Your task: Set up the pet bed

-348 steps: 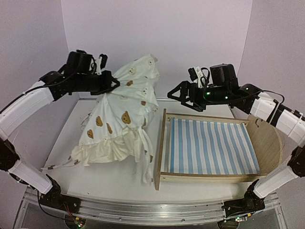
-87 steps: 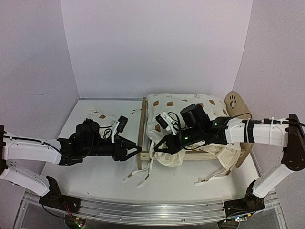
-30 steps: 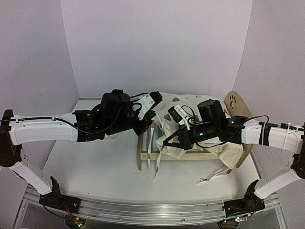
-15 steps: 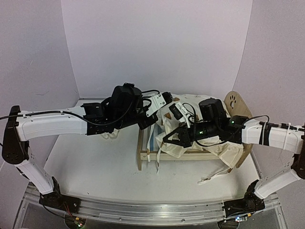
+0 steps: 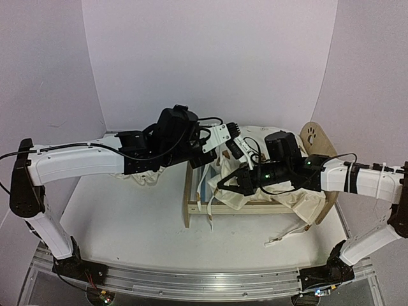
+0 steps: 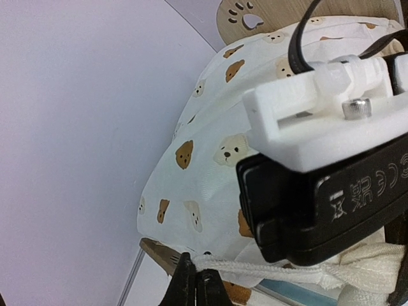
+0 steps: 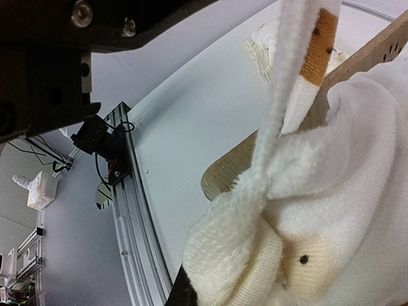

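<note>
**Top view.** The pet bed (image 5: 189, 203) stands on the worktop (image 5: 127, 229), right of centre and toward the back. Its footboard is on the left and its headboard (image 5: 311, 137), with a paw cutout, is on the right. A bear-print cushion (image 5: 287, 201) lies heaped over the frame and spills over the near rail. A loose tie (image 5: 280, 241) trails on the worktop in front of the bed. The left arm reaches in from the left. The left pincer (image 5: 203, 161) is above the foot end, pressed together. The right pincer (image 5: 224, 185) is just beside it and lower, tips in the cushion fabric. A small pillow (image 5: 141, 177) lies left of the bed, partly under the left arm.

**Left wrist.** The left pincer (image 6: 194, 287) is closed, pinching a white tie (image 6: 255, 271) that runs off to the right along the cushion's edge. The cushion (image 6: 210, 159) fills the middle of the view. The headboard (image 6: 245, 13) is at the top. A wooden corner of the pet bed (image 6: 159, 250) pokes out under the cushion. The right arm's camera block (image 6: 331, 172) sits close in front and hides the right side.

**Right wrist.** Only the tip of the right pincer (image 7: 182, 290) shows, at the bottom edge. It is closed on a bunched wad of the cushion (image 7: 357, 191). A tie (image 7: 287, 83) runs taut from the wad up out of view. Whether it is the one the left pincer holds, I cannot tell. The pet bed's wooden rail (image 7: 223, 167) crosses behind. Beyond it are the worktop (image 7: 191, 108) and the pillow (image 7: 264, 38). The left arm's dark housing (image 7: 44, 70) fills the upper left.
</note>
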Motion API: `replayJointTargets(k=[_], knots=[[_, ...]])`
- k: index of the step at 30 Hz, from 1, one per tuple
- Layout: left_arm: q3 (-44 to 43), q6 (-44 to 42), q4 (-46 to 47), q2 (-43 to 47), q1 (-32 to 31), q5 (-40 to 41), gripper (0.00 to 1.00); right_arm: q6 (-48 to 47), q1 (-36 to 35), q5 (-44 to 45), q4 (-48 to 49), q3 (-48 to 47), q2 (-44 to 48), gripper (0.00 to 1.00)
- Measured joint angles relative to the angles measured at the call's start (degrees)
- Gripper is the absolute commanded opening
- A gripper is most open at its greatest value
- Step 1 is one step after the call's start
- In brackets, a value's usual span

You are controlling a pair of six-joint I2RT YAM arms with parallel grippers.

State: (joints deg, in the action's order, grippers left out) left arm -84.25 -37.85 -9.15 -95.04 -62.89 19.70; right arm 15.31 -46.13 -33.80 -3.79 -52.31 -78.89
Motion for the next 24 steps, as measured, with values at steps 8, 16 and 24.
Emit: replayJointTargets(k=[8, 16, 24], knots=[[-3.3, -3.4, -2.4, -1.7, 0.4, -1.6, 0.00, 0.3, 0.4, -0.2, 0.4, 0.0, -0.7, 0.00], [-4.2, -5.4, -3.7, -2.0, 1.1, -3.3, 0.00, 0.4, 0.7, -0.5, 0.7, 0.0, -0.9, 0.00], [-4.1, -6.8, -4.2, -2.0, 1.2, -6.1, 0.00, 0.6, 1.0, -1.9, 0.7, 0.0, -2.5, 0.00]])
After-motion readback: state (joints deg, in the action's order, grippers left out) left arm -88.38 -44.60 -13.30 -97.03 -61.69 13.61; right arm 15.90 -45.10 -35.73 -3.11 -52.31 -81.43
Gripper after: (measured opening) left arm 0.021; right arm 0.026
